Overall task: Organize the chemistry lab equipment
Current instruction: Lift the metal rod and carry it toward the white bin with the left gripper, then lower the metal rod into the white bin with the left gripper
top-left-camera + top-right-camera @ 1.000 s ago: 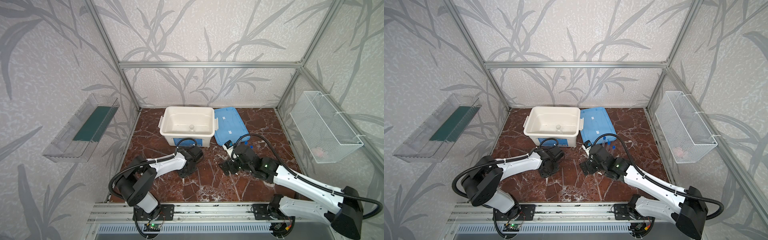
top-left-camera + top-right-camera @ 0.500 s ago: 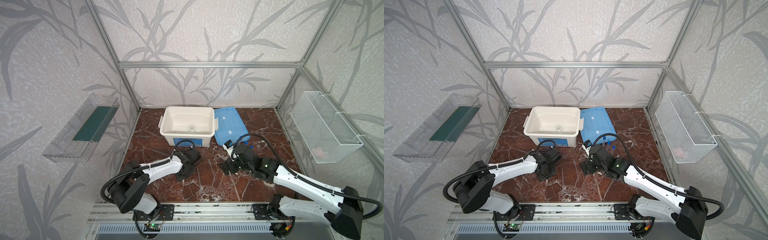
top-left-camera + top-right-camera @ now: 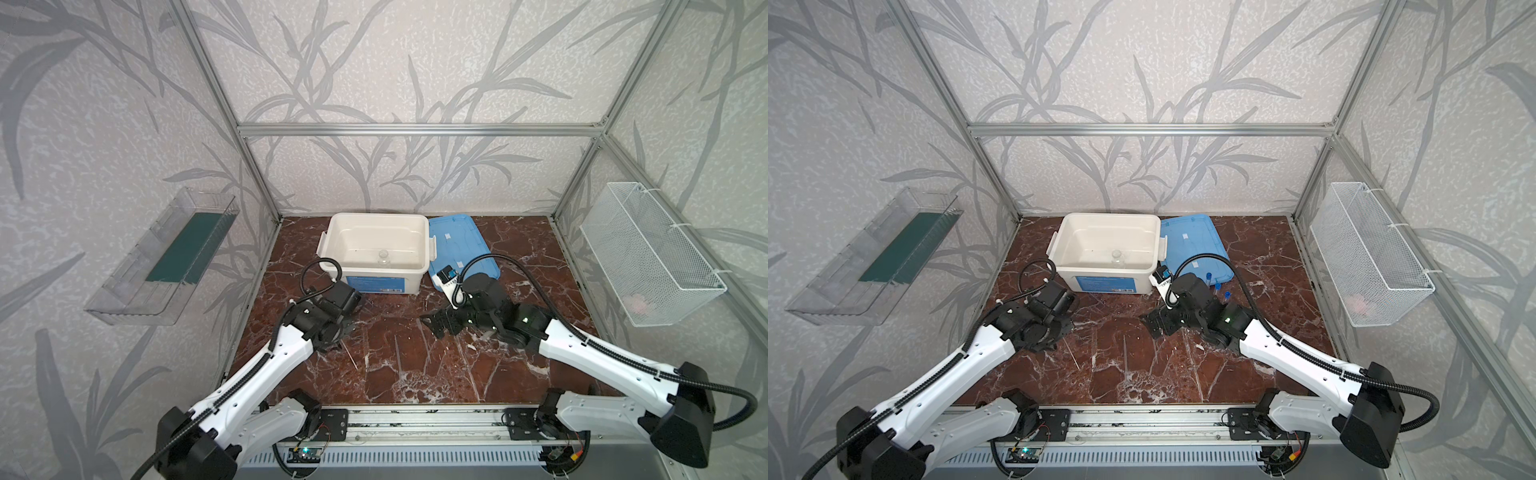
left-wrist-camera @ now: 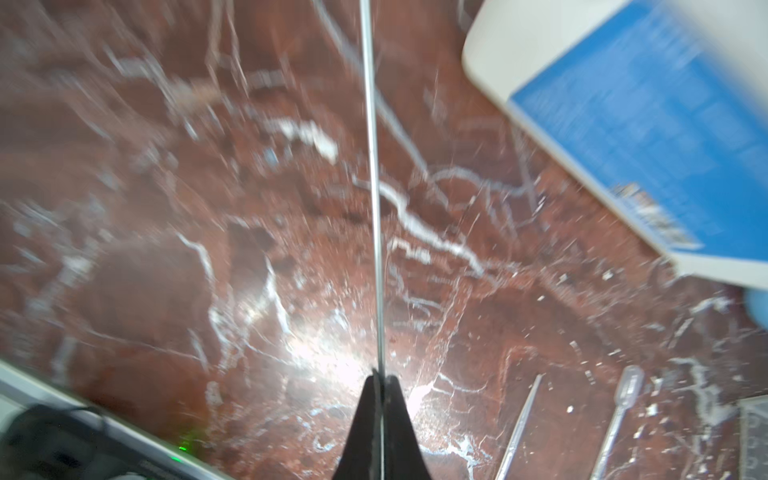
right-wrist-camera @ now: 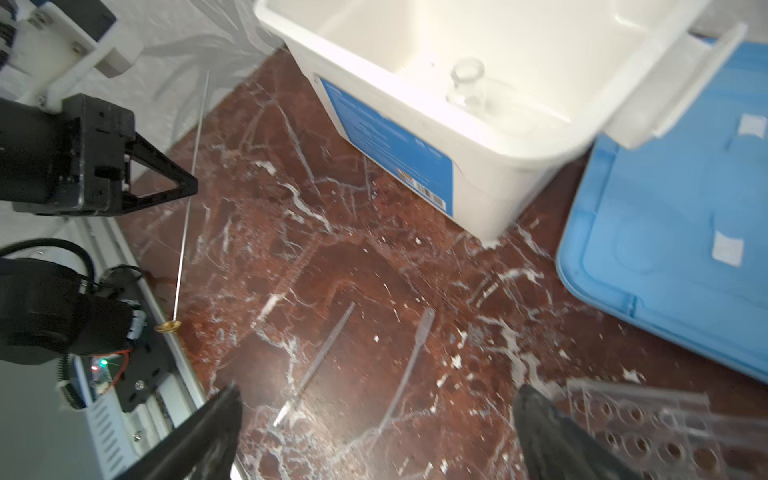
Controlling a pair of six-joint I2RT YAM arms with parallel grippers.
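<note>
**Light and picture quality**

Both top views are brightly and evenly lit by diffuse light; only soft shadows are noted beneath the arms on the marble tabletop (image 3: 395, 365). The left wrist view is heavily smeared by motion blur. The thin rod (image 4: 374, 208) is rendered sharp, and a white glare patch is recorded on the marble beside it. In the right wrist view the interior of the white tub (image 5: 490, 187) is washed out, and the clear rack (image 5: 648, 432) at the frame edge is blurred.
</note>
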